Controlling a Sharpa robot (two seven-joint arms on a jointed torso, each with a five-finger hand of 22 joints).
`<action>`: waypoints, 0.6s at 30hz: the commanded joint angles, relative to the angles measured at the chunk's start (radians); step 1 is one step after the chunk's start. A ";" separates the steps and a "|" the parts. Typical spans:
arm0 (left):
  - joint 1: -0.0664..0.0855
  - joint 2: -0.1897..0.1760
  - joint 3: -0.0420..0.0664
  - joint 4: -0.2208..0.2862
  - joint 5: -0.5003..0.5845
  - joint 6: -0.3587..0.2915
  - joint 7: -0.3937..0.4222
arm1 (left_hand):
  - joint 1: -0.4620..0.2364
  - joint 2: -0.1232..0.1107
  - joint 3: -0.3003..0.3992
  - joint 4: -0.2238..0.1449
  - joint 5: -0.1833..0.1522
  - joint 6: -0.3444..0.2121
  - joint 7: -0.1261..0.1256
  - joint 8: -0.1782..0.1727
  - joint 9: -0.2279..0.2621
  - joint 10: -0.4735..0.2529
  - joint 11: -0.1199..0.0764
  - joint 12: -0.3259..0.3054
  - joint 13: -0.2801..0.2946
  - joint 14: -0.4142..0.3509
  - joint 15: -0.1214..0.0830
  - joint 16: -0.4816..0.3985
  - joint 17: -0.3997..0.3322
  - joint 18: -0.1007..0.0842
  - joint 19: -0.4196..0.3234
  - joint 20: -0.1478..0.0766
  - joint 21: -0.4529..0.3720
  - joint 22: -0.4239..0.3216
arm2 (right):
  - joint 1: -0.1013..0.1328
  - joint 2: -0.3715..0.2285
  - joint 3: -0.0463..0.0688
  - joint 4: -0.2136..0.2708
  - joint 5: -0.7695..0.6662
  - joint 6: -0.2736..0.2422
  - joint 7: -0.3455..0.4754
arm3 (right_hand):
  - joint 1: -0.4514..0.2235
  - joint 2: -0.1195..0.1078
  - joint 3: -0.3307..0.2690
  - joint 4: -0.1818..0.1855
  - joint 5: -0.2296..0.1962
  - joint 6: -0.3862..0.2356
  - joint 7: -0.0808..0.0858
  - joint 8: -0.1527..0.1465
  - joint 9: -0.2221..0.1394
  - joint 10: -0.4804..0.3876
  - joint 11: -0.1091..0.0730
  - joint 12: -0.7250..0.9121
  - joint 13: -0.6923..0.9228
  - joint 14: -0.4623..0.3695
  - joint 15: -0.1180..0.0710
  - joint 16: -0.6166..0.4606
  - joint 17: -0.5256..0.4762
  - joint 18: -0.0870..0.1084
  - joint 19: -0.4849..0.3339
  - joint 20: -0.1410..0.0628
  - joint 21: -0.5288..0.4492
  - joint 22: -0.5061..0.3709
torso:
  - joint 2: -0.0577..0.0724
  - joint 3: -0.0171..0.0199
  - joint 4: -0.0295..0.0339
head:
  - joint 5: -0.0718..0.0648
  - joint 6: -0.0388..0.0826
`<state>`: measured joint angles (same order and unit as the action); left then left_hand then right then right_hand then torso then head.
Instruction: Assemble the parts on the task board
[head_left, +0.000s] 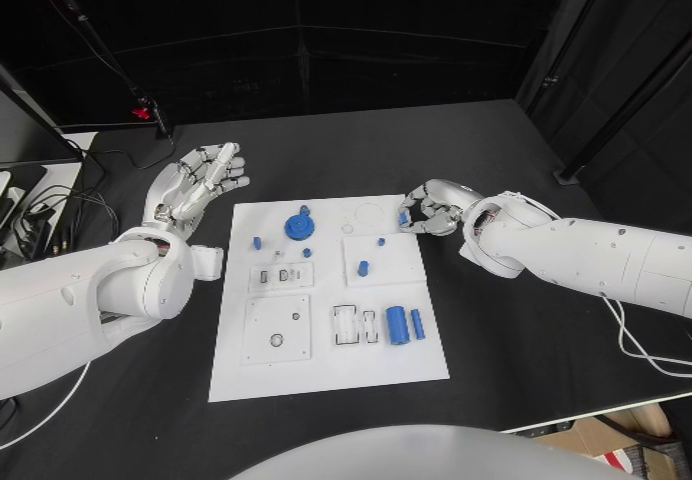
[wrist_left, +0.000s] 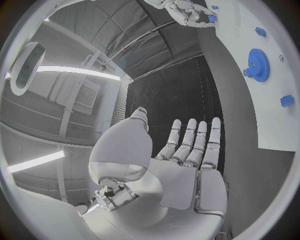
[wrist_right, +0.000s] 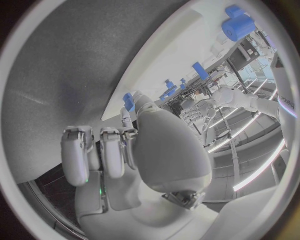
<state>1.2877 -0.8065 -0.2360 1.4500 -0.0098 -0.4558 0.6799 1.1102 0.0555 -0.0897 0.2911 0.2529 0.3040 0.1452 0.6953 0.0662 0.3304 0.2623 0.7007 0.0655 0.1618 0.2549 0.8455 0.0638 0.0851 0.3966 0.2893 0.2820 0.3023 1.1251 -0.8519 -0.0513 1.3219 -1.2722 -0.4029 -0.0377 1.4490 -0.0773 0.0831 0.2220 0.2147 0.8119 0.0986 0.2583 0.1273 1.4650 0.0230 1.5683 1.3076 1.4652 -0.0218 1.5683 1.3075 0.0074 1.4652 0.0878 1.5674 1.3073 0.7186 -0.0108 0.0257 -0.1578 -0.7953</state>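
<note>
The white task board (head_left: 332, 375) lies in the middle of the black table. On it are a blue gear (head_left: 299, 225), several small blue parts such as one peg (head_left: 362, 268), and two blue cylinders (head_left: 397, 325). My right hand (head_left: 430, 210) hovers at the board's far right corner, fingers curled, and pinches a small blue part (head_left: 404, 216) at its fingertips; the same part (wrist_right: 128, 100) shows in the right wrist view. My left hand (head_left: 195, 185) is off the board's far left corner, fingers spread and holding nothing. The left wrist view shows the gear (wrist_left: 257, 65) and the right hand (wrist_left: 184, 12).
A white holder with pale cylinders (head_left: 353, 326) sits beside the blue cylinders. A square plate and a smaller oblong plate lie on the board's left half. Cables and equipment (head_left: 36, 215) crowd the table's left edge. A dark stand (head_left: 144, 105) rises at the far left.
</note>
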 joint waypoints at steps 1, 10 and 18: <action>0.001 0.000 0.000 0.002 -0.008 0.008 0.164 | 0.002 0.007 -0.008 0.001 0.005 0.002 0.151 -0.004 0.000 0.009 -0.001 0.004 0.000 0.004 0.005 -0.005 0.001 0.007 -0.007 0.001 0.001 -0.001 | 0.001 0.001 0.000 0.000 -0.008 0.019 -0.019 | 0.010 0.000 0.000 -0.001 0.004 0.005 -0.001 0.005 0.001 0.106 -0.005 0.002 0.263 0.106 -0.009 0.002 0.263 -0.007 0.106 -0.005 0.003 0.263 | -0.001 -0.0002 -0.0004 | -0.001 -0.003; 0.001 -0.001 0.000 0.003 -0.008 0.007 0.164 | 0.002 0.007 -0.008 0.001 0.005 0.002 0.151 -0.004 0.000 0.009 -0.001 0.004 0.000 0.004 0.005 -0.005 0.001 0.007 -0.007 0.001 0.001 -0.001 | 0.001 0.004 0.000 -0.002 -0.008 0.018 -0.023 | 0.010 0.008 0.003 0.001 0.003 0.025 -0.005 0.019 0.004 0.106 -0.007 0.002 0.263 0.106 -0.011 0.002 0.263 -0.007 0.106 -0.007 0.003 0.263 | 0.000 0.0000 0.0001 | 0.003 -0.005; 0.001 -0.002 0.000 0.003 -0.007 0.006 0.164 | 0.002 0.007 -0.008 0.001 0.005 0.002 0.151 -0.004 0.000 0.009 -0.001 0.004 0.000 0.004 0.005 -0.005 0.001 0.007 -0.007 0.001 0.001 -0.001 | 0.001 0.007 0.000 -0.003 -0.008 0.007 -0.018 | 0.011 0.016 0.006 0.002 0.005 0.063 -0.008 0.031 0.005 0.106 -0.010 0.002 0.263 0.106 -0.014 0.002 0.263 -0.007 0.106 -0.009 0.003 0.263 | 0.000 -0.0007 -0.0007 | 0.002 -0.006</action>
<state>1.2877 -0.8079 -0.2360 1.4511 -0.0098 -0.4560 0.6799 1.1102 0.0555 -0.0897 0.2912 0.2529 0.3040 0.1452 0.6953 0.0662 0.3304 0.2623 0.7007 0.0655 0.1618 0.2549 0.8455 0.0638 0.0851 0.3966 0.2893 0.2820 0.3023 1.1251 -0.8454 -0.0511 1.3189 -1.2757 -0.3931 -0.0578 1.4582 -0.0681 0.0832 0.2220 0.2147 0.8673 0.0895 0.2865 0.1317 1.4687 0.0194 1.5683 1.3076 1.4651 -0.0290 1.5683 1.3074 0.0073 1.4652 0.0878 1.5674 1.3073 0.7180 -0.0107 0.0253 -0.1547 -0.8007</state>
